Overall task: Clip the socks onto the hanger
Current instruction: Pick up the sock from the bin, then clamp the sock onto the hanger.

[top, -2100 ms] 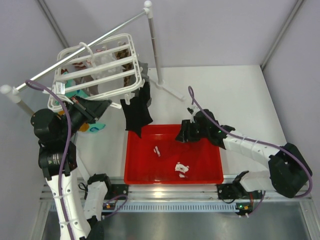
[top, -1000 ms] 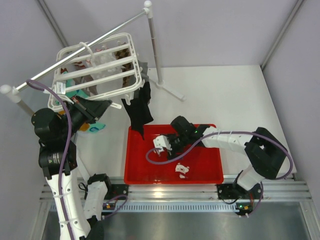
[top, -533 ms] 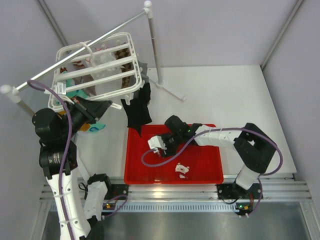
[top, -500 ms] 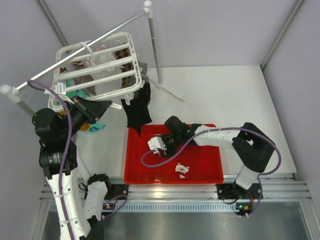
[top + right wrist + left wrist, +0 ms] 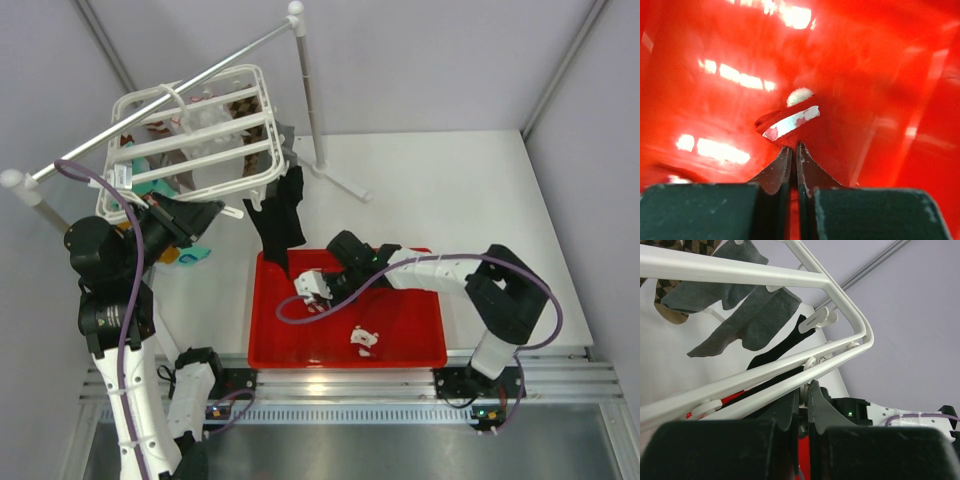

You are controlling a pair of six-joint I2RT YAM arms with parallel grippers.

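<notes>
The right end effector [image 5: 312,288] is reaching into the left part of the red tray [image 5: 400,345], which is sitting on the white counter [image 5: 450,190]. In the right wrist view its jaws are pressing together on the lower edge of a crumpled dark red sock [image 5: 785,125] that is showing a white strip and is lying on the tray floor. A second small red and white bundle [image 5: 362,340] is lying nearer the tray's front wall, apart from the end effector.

The white slatted hanger [image 5: 195,150] is hanging by its hook from the metal rail [image 5: 230,60]. A black sock [image 5: 283,215] is dangling from its right edge, with its toe reaching over the tray's back left corner. Grey socks [image 5: 755,315] are also hanging under the frame.

The left end effector [image 5: 803,390] is sitting closed just under the hanger's rim; whether it is pinching anything there cannot be told.
</notes>
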